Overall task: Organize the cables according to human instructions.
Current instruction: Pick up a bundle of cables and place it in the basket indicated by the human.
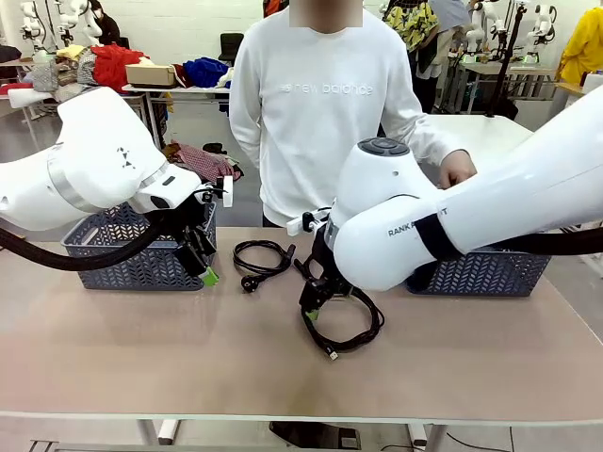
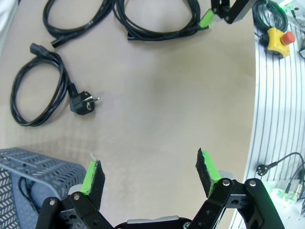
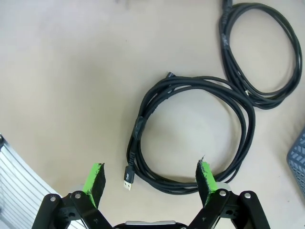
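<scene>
A black cable coil with a chunky plug (image 1: 250, 282) lies mid-table, and the same coil with its plug (image 2: 80, 102) lies ahead of my left gripper. My left gripper (image 1: 203, 268) (image 2: 148, 169) hangs open beside the left basket, holding nothing. My right gripper (image 1: 316, 306) (image 3: 150, 174) is open just above a coil ending in a small USB connector (image 3: 127, 183), and this coil (image 1: 375, 320) rests on the table. Another coil (image 3: 226, 52) lies beyond it, touching it. A black cord (image 2: 24, 191) shows through the left basket's mesh.
Grey mesh baskets stand at back left (image 1: 132, 264) and back right (image 1: 490, 273). A person stands at the far side, one hand (image 1: 457, 169) behind my right arm. A yellow emergency-stop box (image 2: 276, 38) sits beyond the table's metal edge rail.
</scene>
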### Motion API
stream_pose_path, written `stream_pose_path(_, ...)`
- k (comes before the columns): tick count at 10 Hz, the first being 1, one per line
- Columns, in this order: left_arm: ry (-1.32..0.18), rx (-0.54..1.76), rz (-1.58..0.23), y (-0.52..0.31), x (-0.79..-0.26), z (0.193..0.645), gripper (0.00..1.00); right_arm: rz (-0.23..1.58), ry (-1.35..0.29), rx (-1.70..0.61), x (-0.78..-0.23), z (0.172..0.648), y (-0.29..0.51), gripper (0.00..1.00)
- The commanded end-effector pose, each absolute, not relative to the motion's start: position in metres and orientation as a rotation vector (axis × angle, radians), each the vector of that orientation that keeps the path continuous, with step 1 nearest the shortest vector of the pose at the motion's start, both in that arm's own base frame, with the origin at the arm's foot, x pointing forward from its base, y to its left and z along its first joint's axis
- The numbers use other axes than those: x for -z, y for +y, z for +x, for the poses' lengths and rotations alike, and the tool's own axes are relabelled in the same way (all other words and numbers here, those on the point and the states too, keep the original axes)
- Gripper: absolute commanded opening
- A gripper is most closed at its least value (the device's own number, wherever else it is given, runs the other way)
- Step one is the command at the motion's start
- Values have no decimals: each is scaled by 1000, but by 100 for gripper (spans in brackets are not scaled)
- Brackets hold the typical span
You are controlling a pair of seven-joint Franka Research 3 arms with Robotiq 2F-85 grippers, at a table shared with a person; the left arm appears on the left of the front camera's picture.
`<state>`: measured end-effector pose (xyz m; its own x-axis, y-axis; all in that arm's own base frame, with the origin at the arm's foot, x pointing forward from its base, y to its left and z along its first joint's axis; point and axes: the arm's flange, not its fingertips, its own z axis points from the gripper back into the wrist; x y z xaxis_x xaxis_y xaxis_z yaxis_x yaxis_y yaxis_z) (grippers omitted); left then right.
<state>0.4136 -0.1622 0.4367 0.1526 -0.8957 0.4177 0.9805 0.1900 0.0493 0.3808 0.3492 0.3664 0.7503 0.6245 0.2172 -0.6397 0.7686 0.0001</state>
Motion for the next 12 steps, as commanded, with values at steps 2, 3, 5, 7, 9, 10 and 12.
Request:
stream_pose_path(2, -406, 1352, -261, -161, -437, 413, 100, 46, -209, -667, -352, 390, 367, 100)
stream_pose_path(3, -406, 1352, -261, -161, -437, 413, 100, 47, -197, -665, -349, 391, 368, 100)
stream_pose_path(5, -406, 1352, -261, -161, -437, 413, 100, 67, -180, -694, -348, 388, 357, 100)
stream_pose_path(7, -406, 1352, -261, -161, -437, 413, 100, 67, -180, -694, -348, 388, 357, 100)
stream_pose_path(9, -406, 1352, -261, -161, -437, 413, 100, 68, -174, -694, -345, 389, 358, 100)
stream_pose_path(10, -406, 1352, -261, -161, -437, 413, 100, 63, -161, -688, -346, 389, 357, 100)
stream_pose_path(12, -406, 1352, -261, -161, -437, 413, 100, 59, -145, -663, -335, 394, 364, 100)
